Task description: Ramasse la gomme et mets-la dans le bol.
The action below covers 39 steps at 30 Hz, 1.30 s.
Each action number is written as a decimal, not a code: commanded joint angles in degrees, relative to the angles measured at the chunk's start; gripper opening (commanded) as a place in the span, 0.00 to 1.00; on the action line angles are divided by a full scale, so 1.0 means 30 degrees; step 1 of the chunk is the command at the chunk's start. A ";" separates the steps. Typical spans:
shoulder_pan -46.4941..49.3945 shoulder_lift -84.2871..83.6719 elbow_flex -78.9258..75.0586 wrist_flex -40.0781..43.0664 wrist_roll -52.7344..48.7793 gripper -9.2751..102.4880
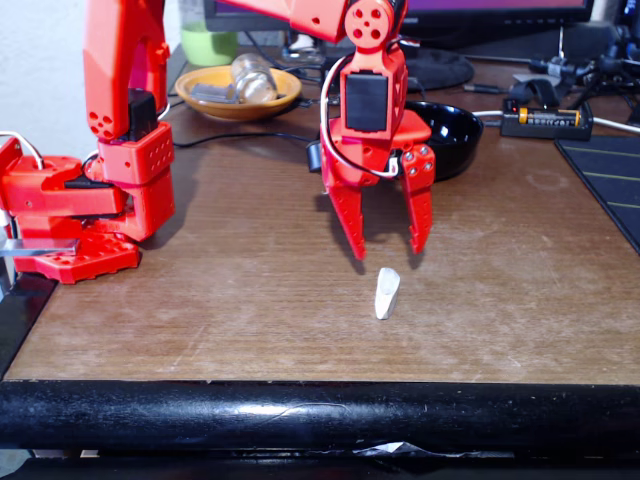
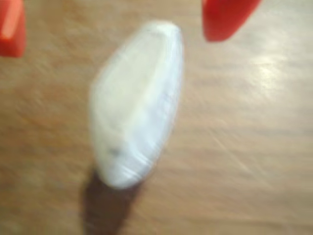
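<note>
From my fixed view I count one white eraser [image 1: 386,293] lying flat on the brown table [image 1: 250,290], near the front edge, and it is free of any grip. The gripper [image 1: 390,252] hangs just above and behind it with its two red fingers pointing down and spread wide apart, nothing between them. The left finger tip sits a little left of the eraser and the right tip a little right of it; neither touches it.

In the wrist view the eraser [image 2: 137,103] is blurred but large in the middle, with one red fingertip [image 2: 11,29] at the upper left corner and the other at the upper right, both clear of it. Wood grain shows all round it.

One glossy black bowl [image 1: 455,135] stands behind the gripper, partly hidden by the arm, well apart from the eraser. I cannot see whether anything lies in it.

One shallow orange dish [image 1: 235,95] sits at the back left holding a clear rounded object and something dark. One battery holder [image 1: 548,120] with a single yellow-banded cell rests at the back right. One green cup [image 1: 208,42] stands behind the dish
</note>
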State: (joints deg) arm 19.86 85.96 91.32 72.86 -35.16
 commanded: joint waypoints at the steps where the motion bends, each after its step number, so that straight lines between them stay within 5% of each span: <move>1: 0.0146 0.0176 -0.1289 -0.0293 -0.0088 0.26; 39: 0.0557 -0.1113 0.2051 -0.3838 -0.0352 0.26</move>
State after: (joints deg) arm 21.01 81.21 97.56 61.79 -35.51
